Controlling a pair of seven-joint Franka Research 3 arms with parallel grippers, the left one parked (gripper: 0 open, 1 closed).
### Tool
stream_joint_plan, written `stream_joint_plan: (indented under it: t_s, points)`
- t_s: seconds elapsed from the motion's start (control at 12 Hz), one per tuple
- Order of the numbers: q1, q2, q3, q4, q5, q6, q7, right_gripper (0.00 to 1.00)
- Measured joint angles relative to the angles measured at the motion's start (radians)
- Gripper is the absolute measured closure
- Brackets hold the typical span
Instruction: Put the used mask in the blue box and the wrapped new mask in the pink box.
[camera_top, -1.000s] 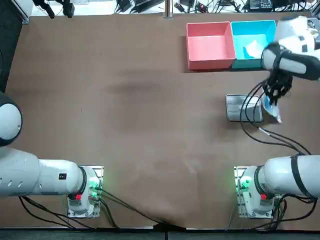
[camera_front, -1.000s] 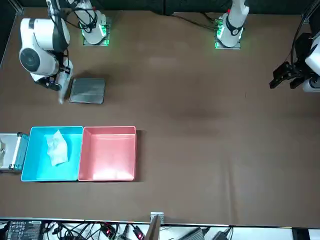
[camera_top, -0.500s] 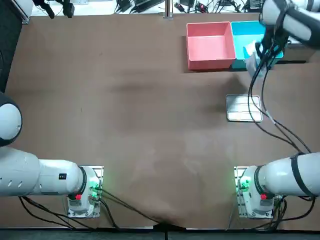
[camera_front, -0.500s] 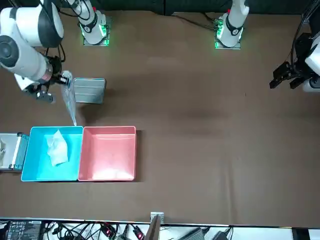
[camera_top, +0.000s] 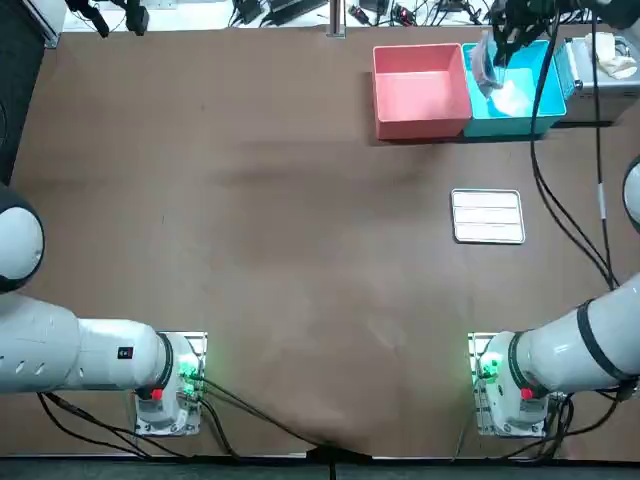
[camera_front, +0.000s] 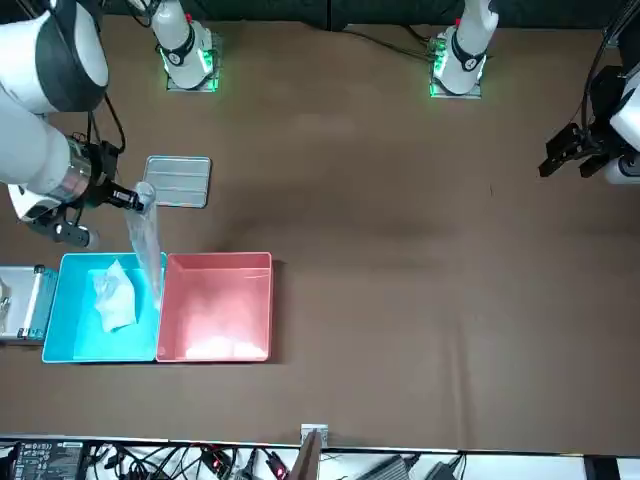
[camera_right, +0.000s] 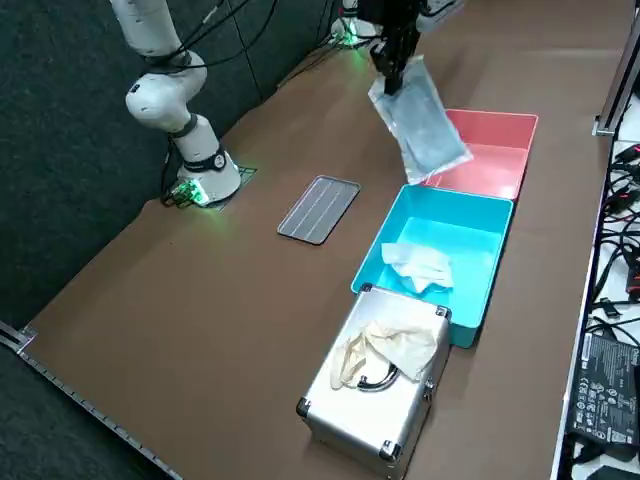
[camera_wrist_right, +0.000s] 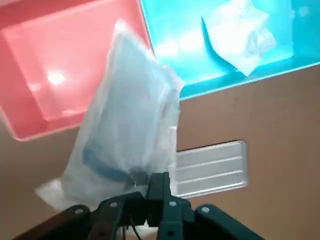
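Observation:
The wrapped new mask (camera_front: 147, 242), a blue mask in a clear bag, hangs from my right gripper (camera_front: 133, 197), which is shut on its top edge. In the right side view the wrapped mask (camera_right: 421, 121) dangles above the seam between the pink box (camera_right: 497, 151) and the blue box (camera_right: 474, 226). The crumpled white used mask (camera_right: 420, 264) lies inside the blue box (camera_top: 547, 88). The pink box (camera_top: 379, 95) holds nothing. In the wrist view, my gripper (camera_wrist_right: 159, 183) pinches the bag (camera_wrist_right: 131, 127) over both boxes.
A ribbed grey metal plate (camera_top: 488, 216) lies flat on the table on the robot's side of the boxes. A small metal case (camera_right: 372, 377) with cloth on top stands against the blue box's outer end. Cables run along the far table edge.
My right gripper has lifted the wrapped mask from beside the grey plate and carried it away from the robot, over the boxes. The used mask has stayed in the blue box.

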Motion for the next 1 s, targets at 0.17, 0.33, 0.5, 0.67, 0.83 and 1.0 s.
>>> stream_joint_plan:
  t_s: [0.17,0.33,0.5,0.67,0.83,1.0]
  points:
    - [0.001,0.018,-0.002,0.049,0.031,0.001,0.067,0.98]
    - [0.017,0.054,0.001,0.103,0.043,0.007,0.174,0.98]
    - [0.057,0.115,0.003,0.155,0.044,0.044,0.313,0.98]
    - [0.093,0.188,0.003,0.194,0.044,0.08,0.429,0.98]
    - [0.103,0.253,0.003,0.225,0.044,0.101,0.491,0.98]
    - [0.103,0.327,0.001,0.284,0.044,0.107,0.545,0.98]
